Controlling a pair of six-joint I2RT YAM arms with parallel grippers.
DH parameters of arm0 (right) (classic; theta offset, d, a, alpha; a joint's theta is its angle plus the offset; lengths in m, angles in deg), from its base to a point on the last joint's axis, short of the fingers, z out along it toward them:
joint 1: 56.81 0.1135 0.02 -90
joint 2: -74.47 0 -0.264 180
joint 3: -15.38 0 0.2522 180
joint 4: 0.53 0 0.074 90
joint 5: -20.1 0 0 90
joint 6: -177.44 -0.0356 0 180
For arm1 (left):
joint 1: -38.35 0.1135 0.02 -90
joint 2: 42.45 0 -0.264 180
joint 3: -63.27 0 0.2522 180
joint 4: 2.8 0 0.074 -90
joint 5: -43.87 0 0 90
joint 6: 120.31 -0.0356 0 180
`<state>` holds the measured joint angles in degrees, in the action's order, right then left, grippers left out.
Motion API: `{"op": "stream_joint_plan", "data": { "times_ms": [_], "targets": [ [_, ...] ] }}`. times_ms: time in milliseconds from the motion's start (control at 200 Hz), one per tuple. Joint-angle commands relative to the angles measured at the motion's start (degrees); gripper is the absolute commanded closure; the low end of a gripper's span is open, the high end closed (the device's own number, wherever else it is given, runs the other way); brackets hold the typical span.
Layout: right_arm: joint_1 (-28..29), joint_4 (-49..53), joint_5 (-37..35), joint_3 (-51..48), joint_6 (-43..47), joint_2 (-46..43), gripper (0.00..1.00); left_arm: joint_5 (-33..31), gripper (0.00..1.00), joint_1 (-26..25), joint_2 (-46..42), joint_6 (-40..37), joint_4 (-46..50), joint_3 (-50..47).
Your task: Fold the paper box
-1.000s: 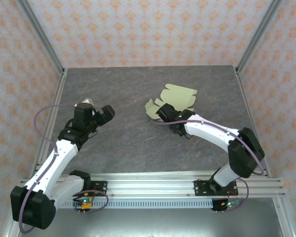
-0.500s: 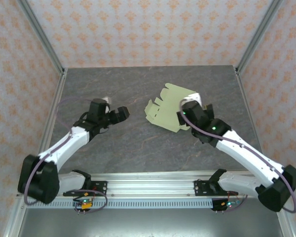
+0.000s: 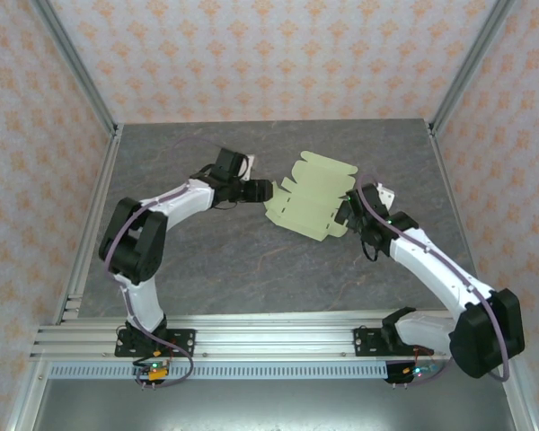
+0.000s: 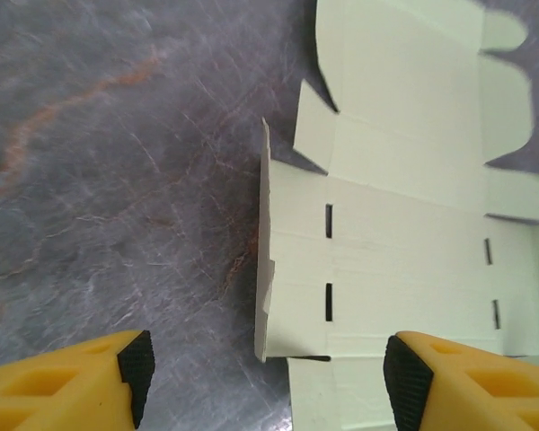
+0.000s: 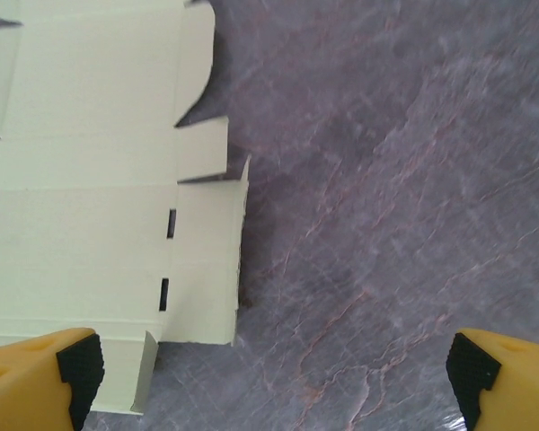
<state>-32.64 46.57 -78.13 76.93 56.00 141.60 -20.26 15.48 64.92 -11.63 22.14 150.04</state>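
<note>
The paper box [image 3: 311, 196] lies as a flat pale yellow-green die-cut sheet on the grey table, right of centre. My left gripper [image 3: 261, 190] is at its left edge, open. In the left wrist view the paper box [image 4: 404, 206] has its narrow side flap [image 4: 265, 269] standing up between the black pads [image 4: 136, 364], and neither pad touches it. My right gripper [image 3: 349, 214] is at the sheet's right edge, wide open. In the right wrist view the paper box [image 5: 90, 180] lies flat, one fingertip [image 5: 79, 364] is over its corner, and bare table lies between the jaws.
The grey marbled table [image 3: 207, 260] is walled by patterned panels with metal posts [image 3: 76, 67] at the back corners. An aluminium rail [image 3: 269, 337] carrying both arm bases runs along the near edge.
My left arm has swung right, up to the sheet's left edge. My right gripper has opened wide and moved a little at the sheet's right side.
</note>
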Motion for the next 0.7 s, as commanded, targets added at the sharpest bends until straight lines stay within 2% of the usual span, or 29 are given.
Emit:
{"op": "stream_joint_plan", "data": {
  "times_ms": [0, 125, 210, 245, 400, 435, 516, 611, 696],
  "targets": [
    [-0.72, -1.41, 4.06, -0.14, -1.21, 2.01, 0.01, -2.99, 0.26, -1.79, 3.78, -5.42, 6.01, 4.52],
    [-1.40, -1.54, 3.64, -0.76, -0.77, 3.17, 0.01, -6.06, 0.26, -2.65, 7.91, -6.62, 7.60, 7.89],
    [-1.47, -1.64, 4.41, -0.93, 0.03, 3.01, 0.01, -7.45, 0.31, -2.85, 9.78, -6.96, 8.03, 9.59],
    [-1.45, -1.53, 4.64, -0.94, 0.12, 2.80, 0.01, -8.01, 0.36, -3.04, 10.43, -7.30, 8.12, 10.35],
    [-1.42, -1.41, 8.87, -0.55, 3.76, 2.60, 0.00, -7.74, 0.71, -4.03, 13.15, -8.50, 10.46, 13.41],
    [-1.38, -1.34, 10.95, -0.41, 4.96, 2.22, 0.03, -6.81, 0.81, -4.02, 13.21, -8.05, 10.77, 13.40],
    [-0.75, -3.47, 14.90, -1.32, 6.61, 0.98, 0.09, -5.32, 0.97, -4.02, 11.40, -6.15, 10.46, 11.20],
    [0.92, -3.74, 15.72, -0.50, 7.35, -0.42, 0.15, -6.89, 1.00, -4.09, 5.51, -3.22, 7.05, 4.16],
    [4.87, -2.67, 14.94, 1.64, 8.39, 1.88, 0.15, -7.25, 1.00, -3.90, -0.56, 1.07, 3.21, -3.15]
  ]
}}
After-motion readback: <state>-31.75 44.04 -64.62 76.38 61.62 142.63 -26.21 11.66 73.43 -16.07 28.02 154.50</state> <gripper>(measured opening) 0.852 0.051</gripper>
